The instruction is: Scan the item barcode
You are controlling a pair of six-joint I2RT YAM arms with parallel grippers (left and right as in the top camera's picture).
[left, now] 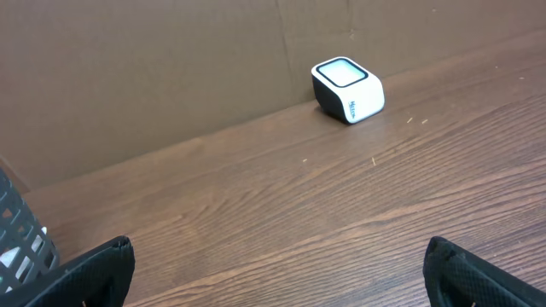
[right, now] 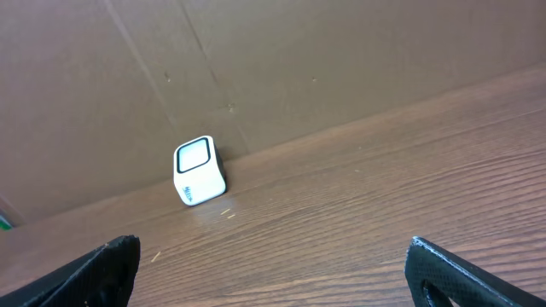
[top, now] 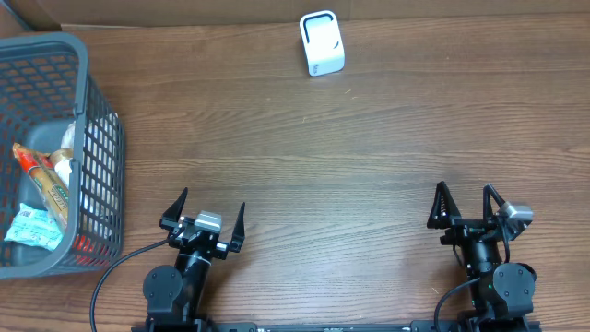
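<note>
Packets (top: 41, 184): in mesh basket (top: 100, 152), left of left gripper (top: 211, 205), the nearer one
Grippers: both wide open, empty; right gripper (top: 464, 194) well apart

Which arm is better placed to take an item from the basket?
Probably the left: the left gripper, open and empty, sits beside the basket; the right gripper is far across the table.
</note>
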